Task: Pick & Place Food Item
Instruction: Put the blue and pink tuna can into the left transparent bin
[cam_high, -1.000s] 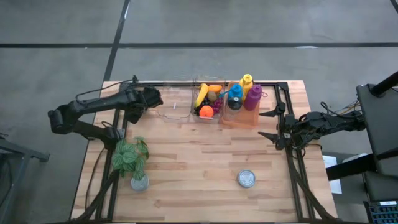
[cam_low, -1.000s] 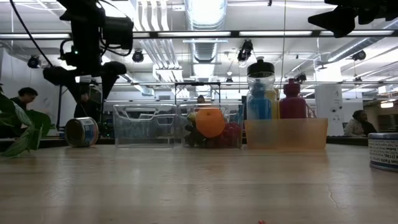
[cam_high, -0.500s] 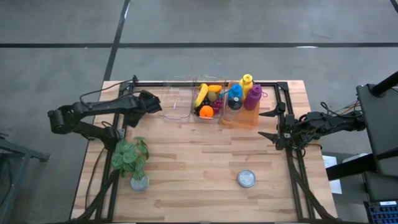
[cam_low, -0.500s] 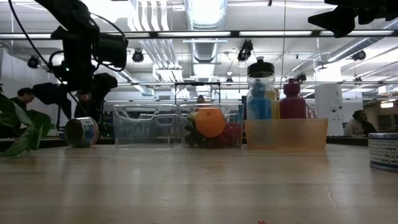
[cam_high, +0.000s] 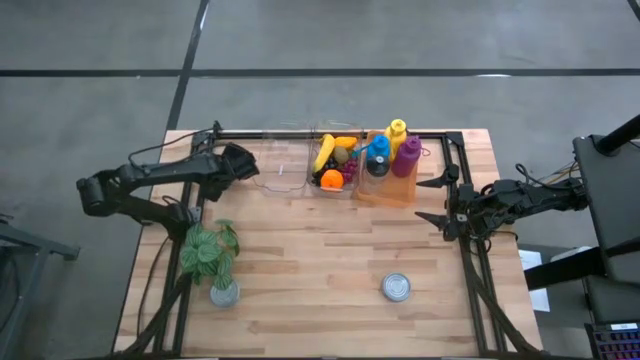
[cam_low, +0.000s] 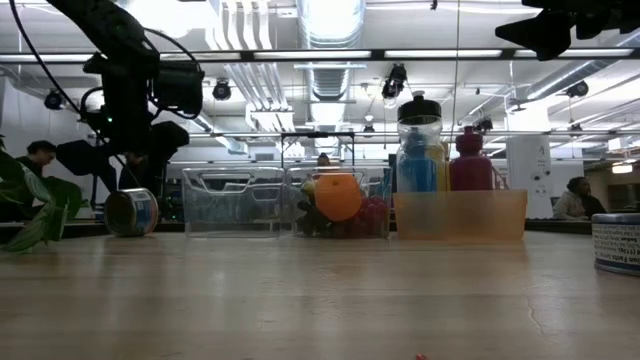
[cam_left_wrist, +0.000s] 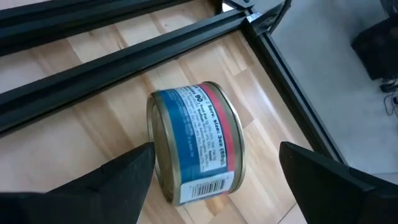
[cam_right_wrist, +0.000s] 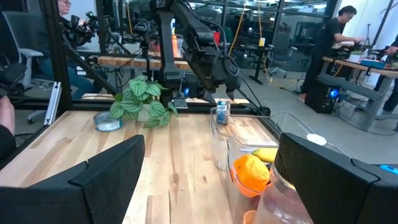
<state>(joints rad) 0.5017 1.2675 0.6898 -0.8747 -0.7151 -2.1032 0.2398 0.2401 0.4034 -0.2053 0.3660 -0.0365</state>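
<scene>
One of the things carrying print here is the short round tin can with the blue and red paper label (cam_left_wrist: 198, 142), lying on its side on the tabletop. Its label shows a "90", then small white print that looks like "Serv. Size" with a figure too fine to make out, and a barcode near the rim whose digits can't be read.

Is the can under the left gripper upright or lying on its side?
On its side: the can shows its label wrapped sideways and one flat end facing sideways, resting on the table.
</scene>
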